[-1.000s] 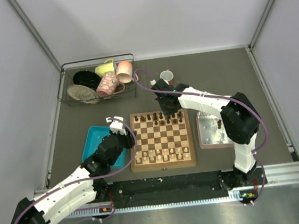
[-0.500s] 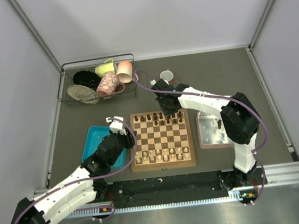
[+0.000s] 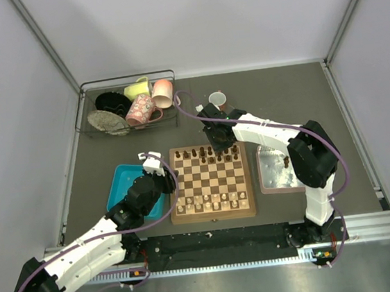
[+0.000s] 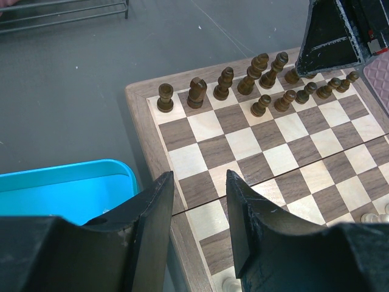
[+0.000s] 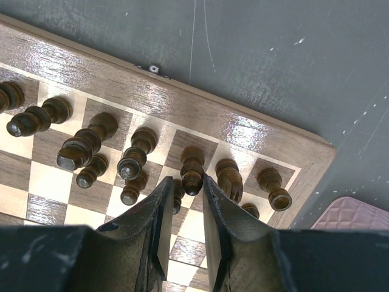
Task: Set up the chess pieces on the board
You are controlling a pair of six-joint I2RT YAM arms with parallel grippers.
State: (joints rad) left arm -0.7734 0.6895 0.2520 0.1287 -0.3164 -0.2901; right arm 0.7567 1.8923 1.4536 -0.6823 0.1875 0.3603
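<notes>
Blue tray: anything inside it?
Where visible, the blue tray shows only bare blue floor, no pieces. The left gripper covers its near, board-side part, so that part is unknown.

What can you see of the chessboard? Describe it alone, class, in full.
The chessboard is a square wooden board, light and dark brown checks inside a tan frame, with a seam across its middle and a small metal clasp on its far edge. It lies flat on the dark grey table, between a blue tray and a pink tray. Dark chess pieces stand along its far side, pale pieces along the near side.
</notes>
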